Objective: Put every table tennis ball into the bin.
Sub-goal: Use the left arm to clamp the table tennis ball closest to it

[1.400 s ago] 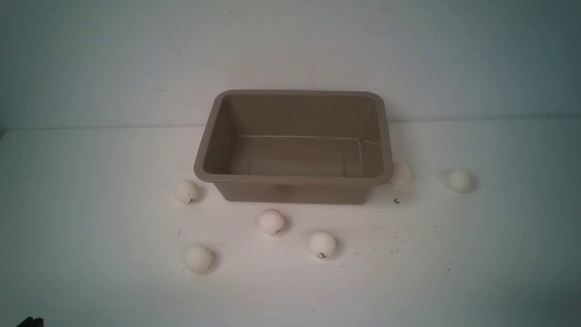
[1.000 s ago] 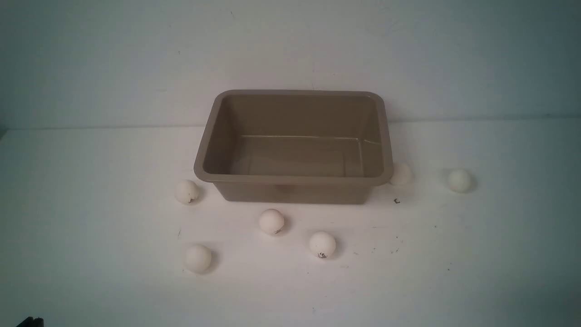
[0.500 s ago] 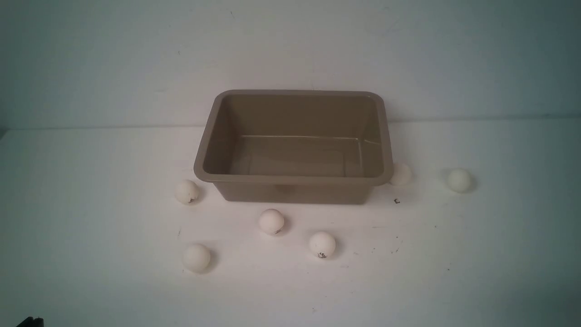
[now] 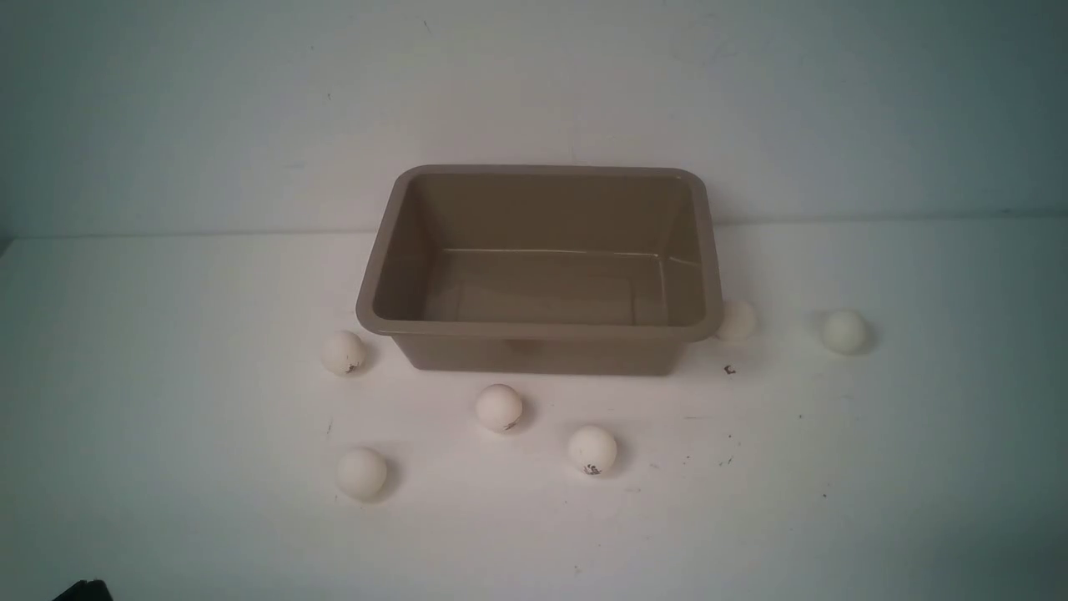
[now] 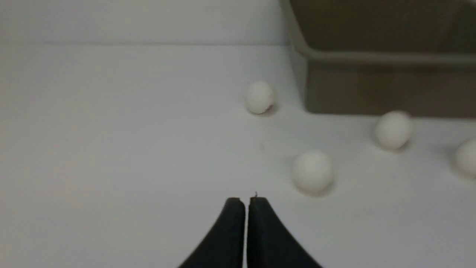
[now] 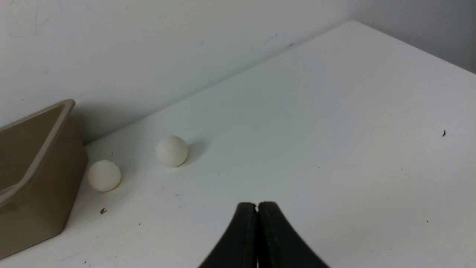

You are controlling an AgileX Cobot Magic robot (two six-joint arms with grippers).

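at table centre, toward 12 o'clock: bin [image 4: 534, 330], upright, open side up, no ball inside; near the wall [image 4: 534, 83], can't tell if touching
table [image 4: 167, 376]: white, all six balls on it, outside the bin
ball a [image 4: 343, 351]: bin's 8 o'clock, just beside the near left corner, small dark mark
ball b [image 4: 361, 473]: 7 o'clock, well out from the bin, plain
ball c [image 4: 499, 407]: 6 o'clock, near the bin's front side, not touching
ball d [image 4: 592, 450]: between 5 and 6 o'clock, further out than ball c, dark mark low on it
ball e [image 4: 736, 320]: 4 o'clock, just beside the near right corner, partly behind the rim in front view
ball f [image 4: 844, 330]: 3 to 4 o'clock, outboard of ball e, apart from it
left gripper [image 5: 245, 203]: jaws closed together, nothing between them, over bare table; ball b is the nearest ball, ahead of the tips, no contact
right gripper [image 6: 257, 206]: jaws closed tight, holding nothing, over bare table; ball e and ball f ahead, well apart from it
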